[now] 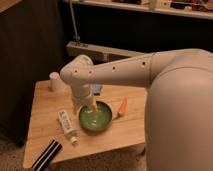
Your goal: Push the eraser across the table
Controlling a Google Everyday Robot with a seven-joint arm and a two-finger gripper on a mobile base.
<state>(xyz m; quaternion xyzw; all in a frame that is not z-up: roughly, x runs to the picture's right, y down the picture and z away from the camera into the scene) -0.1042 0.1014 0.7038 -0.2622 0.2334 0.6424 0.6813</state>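
The eraser [47, 155], a flat black block with white lengthwise stripes, lies at the front left corner of the light wooden table [42, 107], partly over its front edge. My white arm reaches in from the right and bends down at the wrist. The gripper [91, 107] hangs over the left rim of a green bowl, well behind and to the right of the eraser, not touching it.
A green bowl [96, 119] sits mid-table. A white labelled tube [67, 126] lies between the bowl and the eraser. A white cup [55, 81] stands at the back left, an orange carrot-like object [122, 106] right of the bowl, a blue item [97, 89] behind the wrist.
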